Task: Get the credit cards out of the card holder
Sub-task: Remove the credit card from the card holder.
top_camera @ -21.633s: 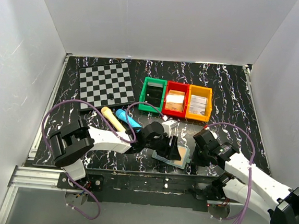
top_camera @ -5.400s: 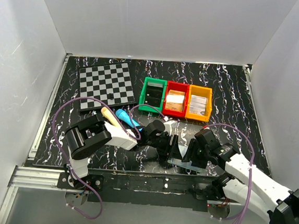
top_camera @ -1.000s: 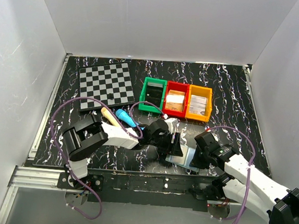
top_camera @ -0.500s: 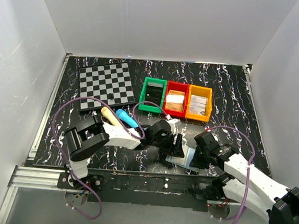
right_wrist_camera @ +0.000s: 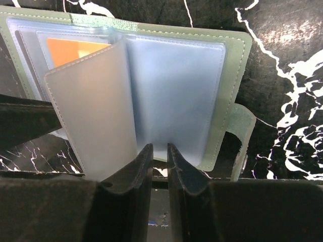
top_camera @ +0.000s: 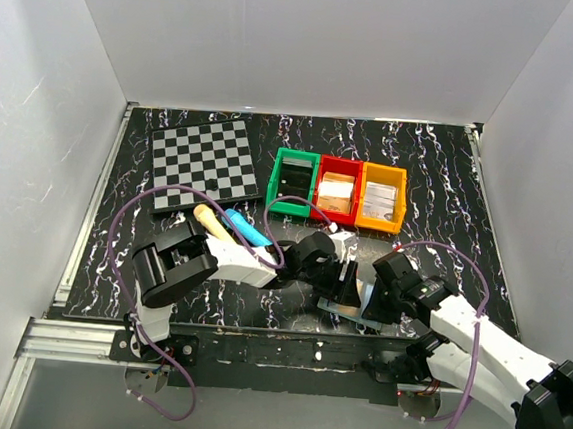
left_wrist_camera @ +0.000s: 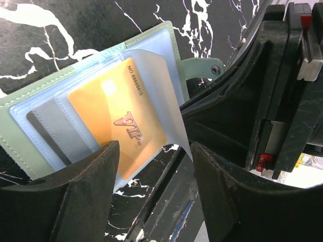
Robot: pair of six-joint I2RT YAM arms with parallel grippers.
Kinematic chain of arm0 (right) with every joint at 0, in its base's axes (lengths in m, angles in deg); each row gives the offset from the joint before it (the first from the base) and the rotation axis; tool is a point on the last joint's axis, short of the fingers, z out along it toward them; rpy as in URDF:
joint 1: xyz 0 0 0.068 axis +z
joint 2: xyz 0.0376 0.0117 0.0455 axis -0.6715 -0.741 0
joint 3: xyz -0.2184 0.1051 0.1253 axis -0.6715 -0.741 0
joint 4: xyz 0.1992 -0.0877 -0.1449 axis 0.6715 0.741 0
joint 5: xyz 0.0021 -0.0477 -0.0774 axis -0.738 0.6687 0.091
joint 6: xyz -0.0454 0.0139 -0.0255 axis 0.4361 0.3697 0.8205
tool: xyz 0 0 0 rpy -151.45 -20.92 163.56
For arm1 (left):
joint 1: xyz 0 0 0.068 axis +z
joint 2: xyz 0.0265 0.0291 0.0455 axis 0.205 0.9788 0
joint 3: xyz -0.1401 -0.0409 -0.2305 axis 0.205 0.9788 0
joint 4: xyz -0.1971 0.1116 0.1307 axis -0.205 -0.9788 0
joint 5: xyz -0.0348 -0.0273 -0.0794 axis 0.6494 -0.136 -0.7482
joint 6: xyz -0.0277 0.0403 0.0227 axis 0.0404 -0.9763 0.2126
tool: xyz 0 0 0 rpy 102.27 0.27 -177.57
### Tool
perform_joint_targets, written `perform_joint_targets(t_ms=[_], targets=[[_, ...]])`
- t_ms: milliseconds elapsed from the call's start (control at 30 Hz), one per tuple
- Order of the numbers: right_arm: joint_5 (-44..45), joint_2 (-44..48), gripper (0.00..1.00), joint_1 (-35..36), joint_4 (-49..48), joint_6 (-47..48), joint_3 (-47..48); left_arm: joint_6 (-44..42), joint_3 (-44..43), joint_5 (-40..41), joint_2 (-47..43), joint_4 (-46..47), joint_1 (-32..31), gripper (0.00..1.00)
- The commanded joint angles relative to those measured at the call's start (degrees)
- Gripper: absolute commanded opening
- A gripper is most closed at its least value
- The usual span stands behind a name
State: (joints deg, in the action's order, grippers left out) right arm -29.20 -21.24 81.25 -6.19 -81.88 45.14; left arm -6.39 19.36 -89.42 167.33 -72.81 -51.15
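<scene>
The card holder (top_camera: 351, 303) lies open near the table's front edge, grey-green outside with pale blue-grey panels (right_wrist_camera: 176, 91). One clear sleeve page (right_wrist_camera: 91, 116) stands lifted. An orange card marked VIP (left_wrist_camera: 121, 121) sits in a sleeve, and a grey card (left_wrist_camera: 55, 128) lies beside it; the orange card also shows in the right wrist view (right_wrist_camera: 70, 49). The tab (left_wrist_camera: 202, 68) points toward the right arm. My left gripper (left_wrist_camera: 151, 194) is open and straddles the holder's edge by the orange card. My right gripper (right_wrist_camera: 160, 151) is shut, its tips on the near edge of the bare panel.
A checkered board (top_camera: 203, 157) lies at the back left. Green (top_camera: 292, 183), red (top_camera: 336, 191) and orange (top_camera: 381, 198) bins stand behind the holder. A blue object (top_camera: 248, 228) and a tan stick (top_camera: 215, 226) lie by the left arm. The table's front edge (top_camera: 287, 327) runs just below the holder.
My left gripper has moved right, over the holder, and now covers more of its pale panel. The right arm has barely moved.
</scene>
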Motion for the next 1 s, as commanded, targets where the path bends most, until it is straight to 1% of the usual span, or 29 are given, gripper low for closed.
perform_joint_targets(t_ms=[0, 167, 267, 567, 767, 967], targets=[[-0.2, 2.6, 0.29, -0.1, 1.5, -0.7, 1.8, -1.0, -0.9, -1.8, -0.2, 1.0, -0.7, 0.59], [2.7, 8.2, 0.51, -0.1, 6.6, -1.1, 4.4, -0.9, -0.2, -1.0, -0.7, 1.3, -0.7, 0.59], [4.3, 10.6, 0.57, -0.1, 8.7, -1.1, 6.4, -0.8, -0.2, -1.1, -0.5, 1.6, -0.7, 0.59], [8.3, 13.4, 0.57, -0.1, 15.5, -1.8, 10.7, -1.2, -3.0, -3.9, 1.2, 2.4, -0.7, 0.59], [11.3, 17.8, 0.57, -0.1, 19.6, -2.2, 12.5, -2.5, -8.2, -6.3, 4.7, 1.0, -2.1, 0.59], [11.9, 20.5, 0.57, -0.1, 21.6, -3.3, 12.8, -3.7, -12.9, -9.0, 7.1, 0.2, -3.6, 0.59]])
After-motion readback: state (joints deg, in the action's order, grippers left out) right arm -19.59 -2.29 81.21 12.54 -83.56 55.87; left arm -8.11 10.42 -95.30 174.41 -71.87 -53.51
